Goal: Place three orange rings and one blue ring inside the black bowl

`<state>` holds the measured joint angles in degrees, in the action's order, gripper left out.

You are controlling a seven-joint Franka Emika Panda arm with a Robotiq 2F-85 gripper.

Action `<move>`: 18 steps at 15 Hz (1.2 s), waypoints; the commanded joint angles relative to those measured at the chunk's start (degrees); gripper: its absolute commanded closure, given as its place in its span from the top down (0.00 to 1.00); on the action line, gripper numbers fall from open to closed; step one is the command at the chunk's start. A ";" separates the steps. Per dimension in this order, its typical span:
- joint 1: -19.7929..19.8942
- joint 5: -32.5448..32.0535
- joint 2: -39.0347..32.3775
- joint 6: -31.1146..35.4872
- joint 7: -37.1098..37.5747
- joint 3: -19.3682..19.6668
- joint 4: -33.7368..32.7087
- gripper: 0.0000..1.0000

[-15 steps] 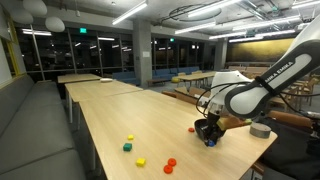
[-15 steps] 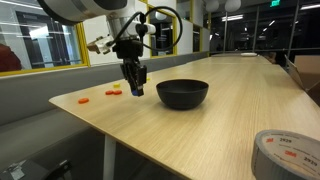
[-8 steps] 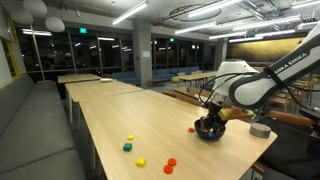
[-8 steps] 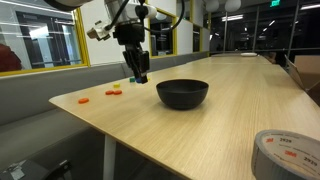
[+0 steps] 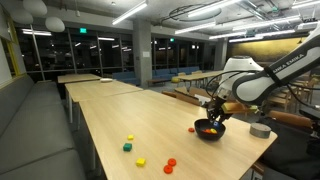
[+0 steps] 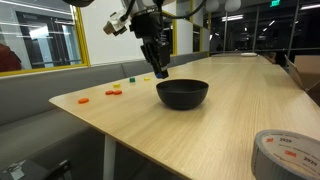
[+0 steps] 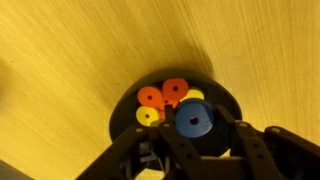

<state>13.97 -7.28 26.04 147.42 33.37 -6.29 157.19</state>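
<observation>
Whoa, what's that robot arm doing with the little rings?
The robot's gripper hangs over the black bowl with the blue ring in its grip, apparently ready to drop it in. The wrist view shows a few orange rings and some yellow pieces already in the bowl. Other orange rings lie out on the table.
</observation>
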 commanded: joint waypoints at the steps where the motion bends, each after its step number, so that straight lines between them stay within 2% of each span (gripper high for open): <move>1: 2.98 -2.14 -0.74 4.78 0.18 0.57 -0.11 0.19; 6: 3.81 -0.54 -5.49 10.77 -2.79 2.60 -2.09 0.19; 9: 2.56 1.43 -8.82 11.52 -5.60 4.56 -3.83 0.19; 10: 2.28 1.95 -9.84 11.37 -6.41 5.03 -4.42 0.53; 11: 1.96 2.37 -10.74 11.24 -7.03 5.51 -4.97 0.70; 15: 0.54 4.56 -13.36 10.31 -9.58 7.19 -6.65 0.98; 18: 1.99 0.71 -11.77 7.81 -6.02 5.70 -6.48 1.00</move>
<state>15.70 -4.21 13.31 157.44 25.53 -0.20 151.82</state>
